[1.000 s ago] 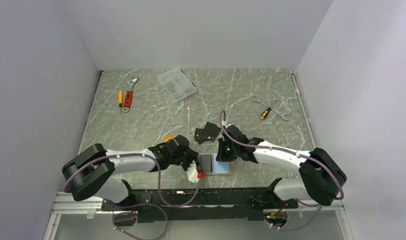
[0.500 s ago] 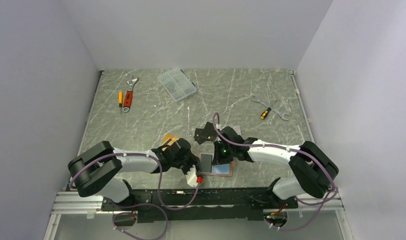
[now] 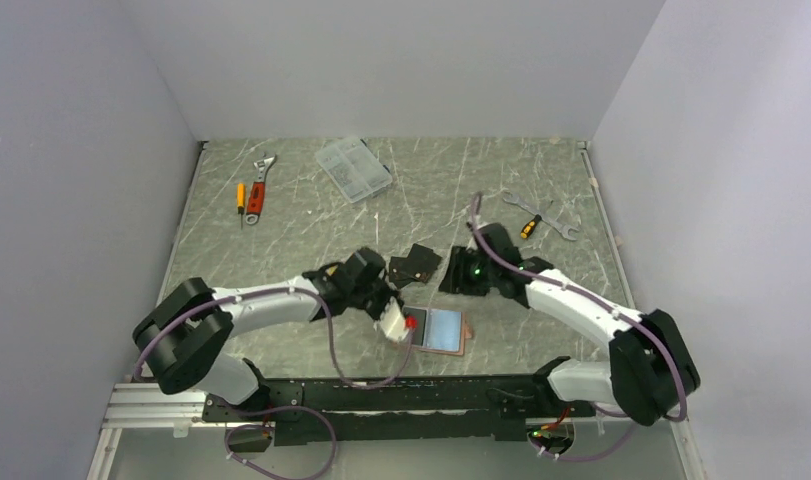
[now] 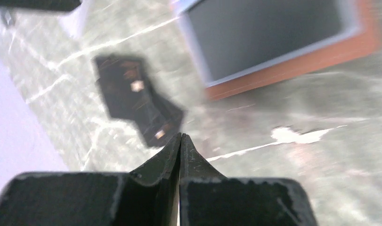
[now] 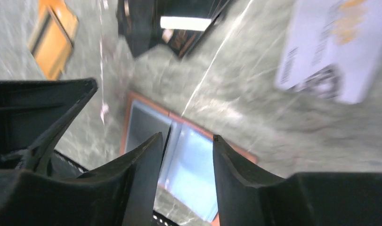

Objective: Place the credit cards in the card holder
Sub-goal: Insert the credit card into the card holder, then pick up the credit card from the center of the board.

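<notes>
1. The card holder (image 3: 449, 328) lies open on the marbled grey table (image 3: 281, 240), near the front edge and between the two arms. Its pale-blue inside faces up inside a salmon rim.
2. A silver-grey card (image 5: 144, 125) covers the holder's left half. Whether it is tucked into a pocket or only resting there cannot be told.
3. The left gripper (image 4: 180, 141) hovers just left of the holder with its fingers pressed together and nothing between them.
4. The right gripper (image 5: 187, 136) hangs above the table just beyond the holder. Its fingers stand apart and empty, and the wallet's blue lining shows through the gap.
5. An orange-gold card (image 5: 52, 37) with a dark stripe lies flat on the table, left of the holder and apart from it.
6. Overlapping black cards sit just beyond the holder, between the two wrists.
7. Along the far side lie a red-handled adjustable wrench (image 3: 261, 185), a yellow screwdriver (image 3: 240, 197), a clear compartment box (image 3: 353, 168), a steel spanner (image 3: 551, 215) and a second screwdriver (image 3: 529, 226).
</notes>
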Robot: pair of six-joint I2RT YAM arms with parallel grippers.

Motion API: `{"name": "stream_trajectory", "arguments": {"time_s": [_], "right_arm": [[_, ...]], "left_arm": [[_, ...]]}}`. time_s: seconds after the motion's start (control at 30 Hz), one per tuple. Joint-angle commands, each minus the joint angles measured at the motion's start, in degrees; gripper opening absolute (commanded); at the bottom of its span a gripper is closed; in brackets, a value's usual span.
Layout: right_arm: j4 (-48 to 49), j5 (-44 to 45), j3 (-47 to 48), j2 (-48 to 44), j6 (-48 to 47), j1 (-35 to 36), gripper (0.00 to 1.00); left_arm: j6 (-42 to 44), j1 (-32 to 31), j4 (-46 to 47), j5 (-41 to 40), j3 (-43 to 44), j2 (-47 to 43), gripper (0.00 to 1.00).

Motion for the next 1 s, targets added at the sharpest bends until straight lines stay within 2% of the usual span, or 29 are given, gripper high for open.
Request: {"name": "stream_trajectory", "arguments": {"time_s": [0.0, 0.1, 0.13, 0.2, 0.33, 0.47, 0.53, 0.67, 0.77, 0.97], "right_arm": [[-0.6, 0.1, 4.9, -4.2, -2.4, -7.9, 0.51], [0.5, 1.9, 6.0, -4.2, -2.3, -12.5, 0.61], [0.8, 3.1, 5.9, -4.1, -2.6, -14.3, 0.63], [1.0, 5.3, 5.4, -4.0, -2.6, -17.6, 0.66], [4.3, 5.1, 3.3, -2.9, -2.4, -23.4, 0.73], [7.4, 2.2, 2.2, 1.9, -1.7, -26.0, 0.76], [9.1, 1.4, 1.8, 3.7, -1.6, -26.3, 0.77], [12.0, -0.4, 1.2, 7.6, -1.2, -26.4, 0.80], [13.3, -0.6, 1.1, 10.0, -1.0, -26.3, 0.80], [14.6, -0.2, 2.1, 14.3, -1.3, -26.1, 0.73]], "left_arm": [[-11.5, 3.7, -16.8, -0.9, 15.9, -0.6, 0.11], [-25.5, 6.1, -30.4, 0.5, 32.1, 8.2, 0.20], [-30.4, 7.0, -36.9, 2.2, 38.4, 11.6, 0.23], [-39.6, 9.0, -44.1, 5.6, 49.1, 17.9, 0.27], [-53.7, 11.0, -49.4, 13.1, 65.9, 29.0, 0.36], [-62.1, 12.0, -54.1, 20.7, 81.5, 41.6, 0.39], [-66.6, 12.7, -50.9, 24.3, 82.4, 44.1, 0.40], [-71.7, 13.1, -40.0, 28.6, 78.4, 45.6, 0.43], [-74.4, 13.1, -37.6, 30.4, 79.0, 48.2, 0.44], [-72.2, 11.3, -30.2, 24.1, 76.3, 48.1, 0.45]]}}
